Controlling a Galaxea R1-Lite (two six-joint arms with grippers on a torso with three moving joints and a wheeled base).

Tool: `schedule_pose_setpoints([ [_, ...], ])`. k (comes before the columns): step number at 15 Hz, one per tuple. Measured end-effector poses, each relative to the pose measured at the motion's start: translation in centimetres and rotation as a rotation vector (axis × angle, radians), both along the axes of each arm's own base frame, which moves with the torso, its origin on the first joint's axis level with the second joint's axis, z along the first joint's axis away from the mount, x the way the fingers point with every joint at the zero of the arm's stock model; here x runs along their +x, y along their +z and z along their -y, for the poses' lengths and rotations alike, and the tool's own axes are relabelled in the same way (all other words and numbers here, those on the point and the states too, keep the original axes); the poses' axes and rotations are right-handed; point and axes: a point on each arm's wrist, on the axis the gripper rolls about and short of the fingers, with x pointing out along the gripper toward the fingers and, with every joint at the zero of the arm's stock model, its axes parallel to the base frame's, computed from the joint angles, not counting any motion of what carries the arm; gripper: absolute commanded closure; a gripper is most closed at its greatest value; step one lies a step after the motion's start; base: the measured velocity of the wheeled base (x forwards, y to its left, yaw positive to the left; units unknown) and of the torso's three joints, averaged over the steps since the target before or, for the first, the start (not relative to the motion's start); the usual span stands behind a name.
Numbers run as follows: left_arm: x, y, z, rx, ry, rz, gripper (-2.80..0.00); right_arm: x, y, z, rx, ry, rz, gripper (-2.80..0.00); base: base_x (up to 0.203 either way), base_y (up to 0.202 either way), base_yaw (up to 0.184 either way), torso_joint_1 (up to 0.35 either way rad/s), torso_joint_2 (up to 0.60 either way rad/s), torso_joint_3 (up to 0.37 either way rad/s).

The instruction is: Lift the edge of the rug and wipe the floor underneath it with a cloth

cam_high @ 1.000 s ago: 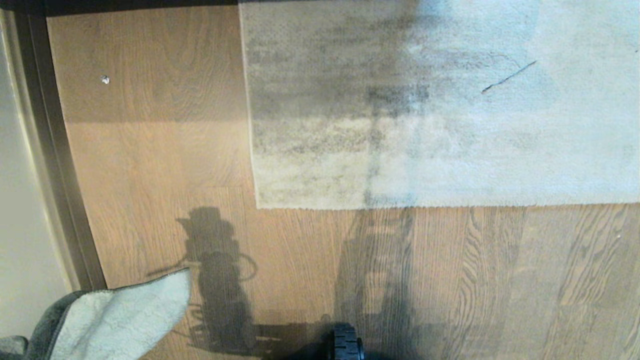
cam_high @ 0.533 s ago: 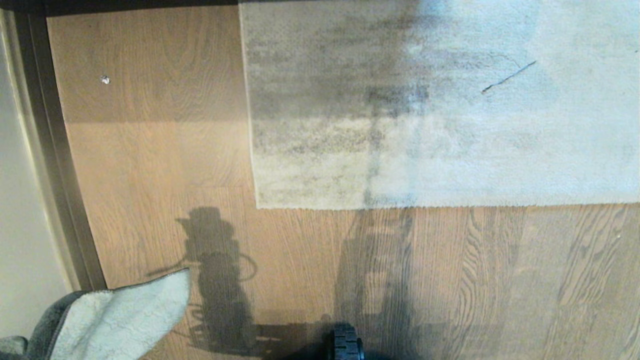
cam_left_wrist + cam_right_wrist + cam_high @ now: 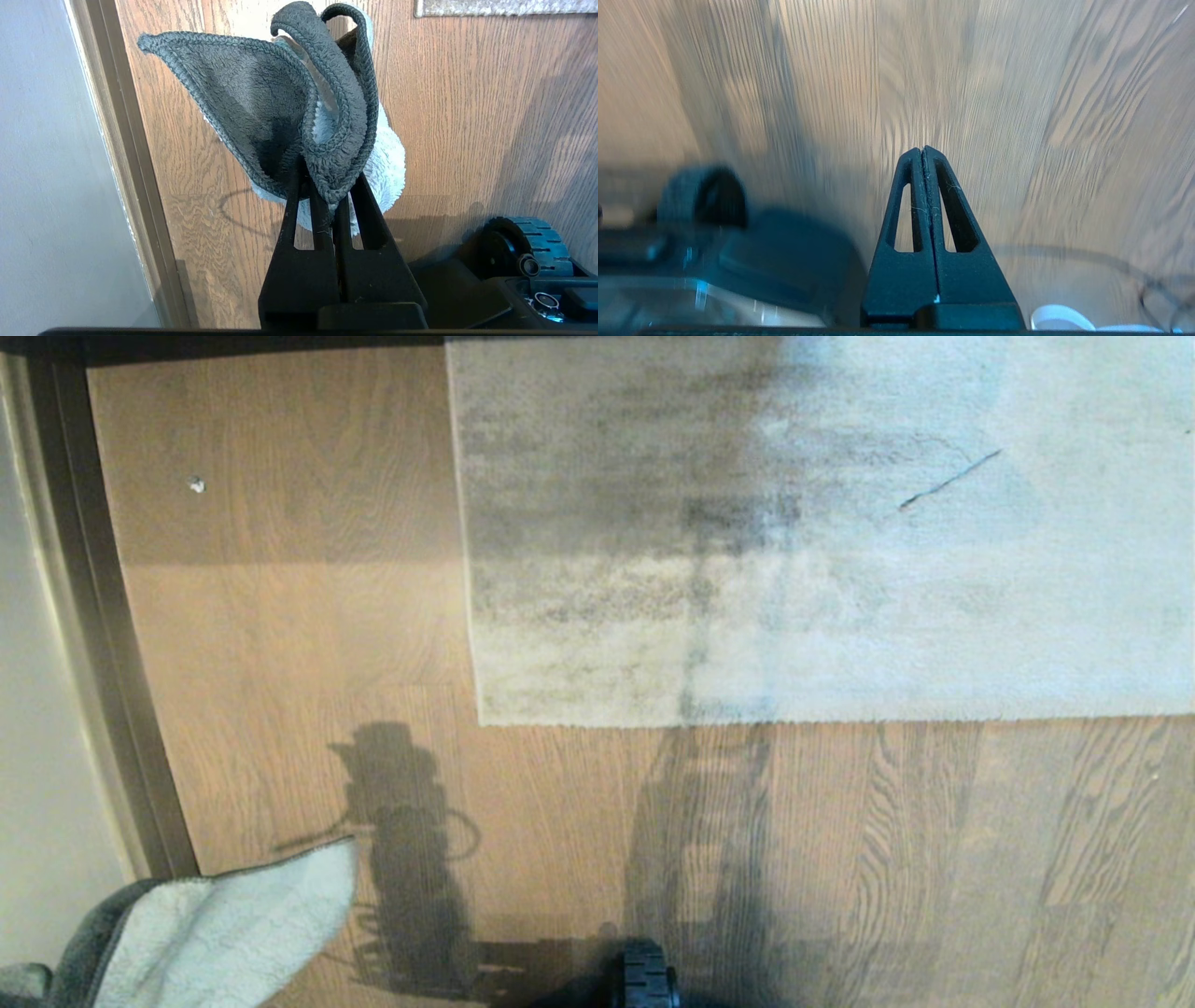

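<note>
Fluffy microfibre, pale blue-grey with a darker grey face: the small hemmed cloth [image 3: 322, 126] hangs bunched in my left gripper [image 3: 332, 198], jaws clamped on a fold, low at the left near the dark baseboard strip [image 3: 103, 644]. Light, limp, grips easily. My right gripper [image 3: 923, 154] is empty, jaws pressed together, over the light brown wood-grain floor [image 3: 887, 859]. The mottled grey-beige short-pile rug's hemmed edge [image 3: 822, 717] lies flat ahead. Judgement: floppy but heavier; best pinched at the near-left corner, which lies flat.
</note>
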Motion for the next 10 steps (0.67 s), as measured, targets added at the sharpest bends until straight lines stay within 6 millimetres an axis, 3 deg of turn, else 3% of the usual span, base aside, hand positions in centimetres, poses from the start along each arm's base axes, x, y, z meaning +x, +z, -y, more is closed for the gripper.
schedule_pose_setpoints([
  [3,0.00,0.00,0.00,0.001,0.001,0.000,0.00,-0.63,-0.01,-0.01,0.003,-0.003,0.115,0.00,0.000,0.000,0.000,0.000,0.00,0.000],
  [10,0.00,0.00,0.00,0.000,0.000,0.000,0.00,-0.92,-0.13,-0.01,0.003,-0.006,0.155,0.00,0.000,0.000,0.000,0.000,0.00,0.000],
])
